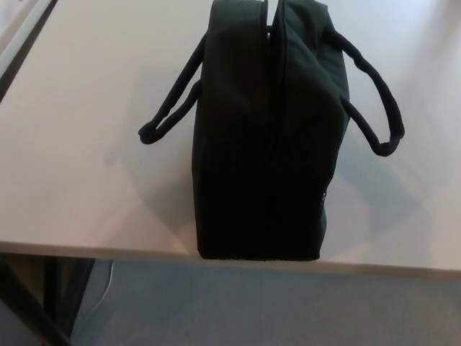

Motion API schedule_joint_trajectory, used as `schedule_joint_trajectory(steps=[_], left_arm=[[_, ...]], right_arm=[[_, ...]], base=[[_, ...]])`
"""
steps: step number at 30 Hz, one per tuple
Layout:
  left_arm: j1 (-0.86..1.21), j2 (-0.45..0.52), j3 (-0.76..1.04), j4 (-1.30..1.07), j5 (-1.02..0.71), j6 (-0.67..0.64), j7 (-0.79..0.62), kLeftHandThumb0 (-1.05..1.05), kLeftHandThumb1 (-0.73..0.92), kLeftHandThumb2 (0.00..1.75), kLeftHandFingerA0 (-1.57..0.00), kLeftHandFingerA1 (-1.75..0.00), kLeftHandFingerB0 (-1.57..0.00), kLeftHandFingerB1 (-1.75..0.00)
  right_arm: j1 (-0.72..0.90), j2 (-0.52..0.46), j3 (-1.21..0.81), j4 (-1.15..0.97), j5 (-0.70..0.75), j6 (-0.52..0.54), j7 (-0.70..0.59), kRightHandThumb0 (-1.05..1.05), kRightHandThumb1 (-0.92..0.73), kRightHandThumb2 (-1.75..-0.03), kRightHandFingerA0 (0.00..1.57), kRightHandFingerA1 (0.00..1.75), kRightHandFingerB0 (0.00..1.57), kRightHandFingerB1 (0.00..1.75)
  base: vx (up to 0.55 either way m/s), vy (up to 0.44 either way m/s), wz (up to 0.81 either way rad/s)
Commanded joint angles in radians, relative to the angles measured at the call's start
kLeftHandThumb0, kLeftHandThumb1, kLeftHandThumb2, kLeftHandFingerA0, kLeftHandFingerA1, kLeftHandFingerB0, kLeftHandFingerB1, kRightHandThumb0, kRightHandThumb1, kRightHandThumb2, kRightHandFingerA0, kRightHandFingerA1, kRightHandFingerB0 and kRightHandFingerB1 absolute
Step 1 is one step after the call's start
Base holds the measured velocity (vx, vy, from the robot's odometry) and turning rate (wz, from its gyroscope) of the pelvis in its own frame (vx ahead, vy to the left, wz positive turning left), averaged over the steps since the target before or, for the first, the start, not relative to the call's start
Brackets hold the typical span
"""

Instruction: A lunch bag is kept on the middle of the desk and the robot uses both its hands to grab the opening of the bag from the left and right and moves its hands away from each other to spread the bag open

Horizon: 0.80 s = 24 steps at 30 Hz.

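At the far left a dark strip (21,50) runs diagonally along the upper corner, marking the left edge of the pale bench (79,180). Below the bench's front edge, dark legs of a frame (43,303) show against the grey floor (238,310), with a thin pale cable (106,285) hanging beside them.

Further right, the left handle (173,108) of the bag loops out over the bench surface and droops with its lowest end hanging above the bench; a soft shadow spreads under it.

The black lunch bag (238,144) stands upright in the middle of the bench, its near end right at the front edge, its far end running up out of the top of the view. It is seen from above and from one narrow end. A seam or zip line runs down its middle, and at the top the two sides part only in a thin slit (272,14) where the pale bench shows through; the opening is otherwise drawn together. A tiny pale fleck sits low on the bag's right side; it is too small to make out.

To the right, the right handle (378,108) arches out and down, its loop hanging clear beside the bag, with a shadow on the bench beneath.

Neither the left hand nor the right hand appears anywhere in the view, so whether their fingers are spread or pressed together cannot be told.
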Motion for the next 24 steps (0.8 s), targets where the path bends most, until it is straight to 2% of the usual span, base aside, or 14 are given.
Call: schedule_joint_trajectory(steps=[1, 5, 7, 8, 9, 12, 13, 15, 17, 18, 20, 21, 22, 24], left_arm=[[-0.215, -0.049, -0.356, 0.191, 0.387, 0.180, 0.271, -0.11, 0.54, 0.56, -0.31, -0.30, -0.19, -0.33], [-0.267, -0.095, -0.464, 0.217, 0.415, 0.244, 0.320, -0.09, 0.61, 0.58, -0.31, -0.30, -0.10, -0.31], [-0.287, -0.105, -0.502, 0.235, 0.427, 0.273, 0.361, -0.09, 0.60, 0.58, -0.31, -0.31, -0.09, -0.28], [-0.301, -0.117, -0.523, 0.243, 0.429, 0.284, 0.378, -0.04, 0.54, 0.67, -0.25, -0.36, -0.06, -0.15], [-0.312, -0.124, -0.542, 0.248, 0.431, 0.290, 0.400, -0.01, 0.53, 0.67, -0.26, -0.37, -0.05, -0.14], [-0.355, -0.141, -0.597, 0.270, 0.437, 0.314, 0.487, 0.03, 0.58, 0.66, -0.28, -0.36, -0.07, -0.17], [-0.363, -0.143, -0.607, 0.275, 0.435, 0.315, 0.494, 0.04, 0.61, 0.62, -0.30, -0.32, 0.00, -0.27], [-0.378, -0.144, -0.626, 0.286, 0.427, 0.308, 0.495, 0.05, 0.58, 0.67, -0.29, -0.36, -0.07, -0.17], [-0.388, -0.147, -0.641, 0.296, 0.421, 0.299, 0.503, 0.06, 0.58, 0.64, -0.30, -0.35, -0.07, -0.21], [-0.396, -0.150, -0.652, 0.303, 0.418, 0.297, 0.516, 0.06, 0.58, 0.63, -0.30, -0.34, -0.08, -0.21], [-0.408, -0.157, -0.670, 0.312, 0.413, 0.288, 0.541, 0.06, 0.58, 0.64, -0.30, -0.34, -0.08, -0.22], [-0.419, -0.162, -0.680, 0.315, 0.408, 0.278, 0.550, 0.04, 0.60, 0.60, -0.31, -0.32, -0.08, -0.24], [-0.426, -0.164, -0.687, 0.317, 0.407, 0.277, 0.553, 0.03, 0.59, 0.62, -0.29, -0.33, -0.08, -0.24], [-0.441, -0.168, -0.699, 0.319, 0.402, 0.272, 0.560, 0.03, 0.58, 0.58, -0.30, -0.31, -0.10, -0.31]], right_arm=[[-0.306, 0.007, 0.263, 0.238, -0.231, 0.019, 0.214, -0.38, -0.45, -0.64, 0.29, 0.38, 0.15, 0.35], [-0.374, 0.041, 0.356, 0.260, -0.267, 0.038, 0.187, -0.32, -0.51, -0.55, 0.40, 0.33, 0.30, 0.30], [-0.391, 0.055, 0.380, 0.276, -0.266, 0.046, 0.185, -0.32, -0.51, -0.55, 0.40, 0.33, 0.31, 0.31], [-0.408, 0.073, 0.411, 0.281, -0.285, 0.058, 0.185, -0.38, -0.45, -0.65, 0.37, 0.40, 0.28, 0.38], [-0.421, 0.083, 0.437, 0.286, -0.302, 0.063, 0.177, -0.37, -0.47, -0.66, 0.37, 0.40, 0.29, 0.38], [-0.435, 0.111, 0.495, 0.301, -0.310, 0.067, 0.151, -0.41, -0.43, -0.65, 0.39, 0.41, 0.32, 0.39], [-0.437, 0.118, 0.506, 0.305, -0.308, 0.065, 0.155, -0.42, -0.44, -0.66, 0.38, 0.41, 0.29, 0.39], [-0.443, 0.132, 0.534, 0.313, -0.312, 0.071, 0.164, -0.37, -0.53, -0.56, 0.41, 0.34, 0.29, 0.31], [-0.447, 0.142, 0.560, 0.322, -0.322, 0.080, 0.161, -0.37, -0.54, -0.57, 0.39, 0.33, 0.27, 0.30], [-0.448, 0.153, 0.581, 0.329, -0.331, 0.088, 0.168, -0.44, -0.50, -0.69, 0.27, 0.38, 0.18, 0.37], [-0.446, 0.172, 0.617, 0.340, -0.344, 0.094, 0.169, -0.44, -0.50, -0.69, 0.28, 0.39, 0.18, 0.37], [-0.438, 0.188, 0.639, 0.352, -0.351, 0.091, 0.124, -0.35, -0.60, -0.59, 0.37, 0.33, 0.24, 0.30], [-0.438, 0.193, 0.659, 0.356, -0.365, 0.102, 0.102, -0.38, -0.62, -0.60, 0.36, 0.32, 0.21, 0.29], [-0.440, 0.202, 0.692, 0.359, -0.383, 0.116, 0.068, -0.39, -0.60, -0.59, 0.37, 0.33, 0.21, 0.30]], base=[[0.00, 0.000, 0.00], [0.00, 0.000, 0.00], [0.00, 0.000, 0.00], [0.00, 0.000, 0.00], [0.00, 0.000, 0.00], [0.00, 0.000, 0.00], [0.00, 0.000, 0.00], [0.00, 0.000, 0.00], [0.00, 0.000, 0.00], [0.00, 0.000, 0.00], [0.00, 0.000, 0.00], [0.00, 0.000, 0.00], [0.00, 0.000, 0.00], [0.00, 0.000, 0.00]])
